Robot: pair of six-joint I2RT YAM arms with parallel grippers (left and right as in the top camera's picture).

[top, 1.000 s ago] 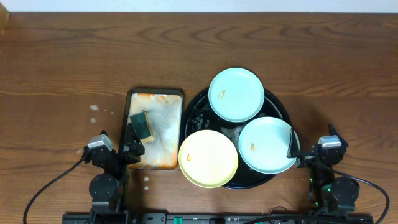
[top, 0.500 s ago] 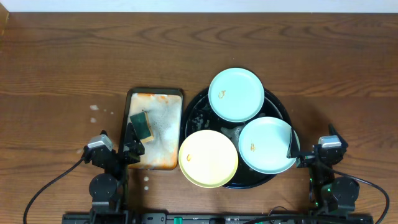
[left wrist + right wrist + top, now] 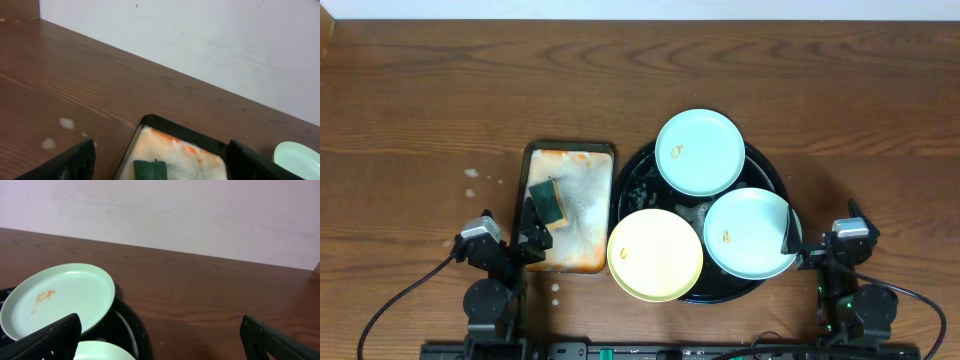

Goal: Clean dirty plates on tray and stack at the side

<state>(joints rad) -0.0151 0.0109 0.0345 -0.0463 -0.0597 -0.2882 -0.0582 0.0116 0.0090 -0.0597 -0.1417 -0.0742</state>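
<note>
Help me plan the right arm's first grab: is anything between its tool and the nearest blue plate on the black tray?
Nothing visible does. The open right tool sits beside the black tray, and in the overhead view one finger overlaps the rim of the near mint-blue plate.

On the black tray (image 3: 633,182) you have one mint plate (image 3: 699,152) at the far rim, a second mint plate (image 3: 748,233) right, yellow plate (image 3: 655,255) overhanging near-left. Green sponge (image 3: 549,202) in stained tray (image 3: 586,172) alongside.

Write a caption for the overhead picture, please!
Far mint plate, near mint plate and yellow plate sit on the black tray; left hand and right hand rest open nearby.
</note>
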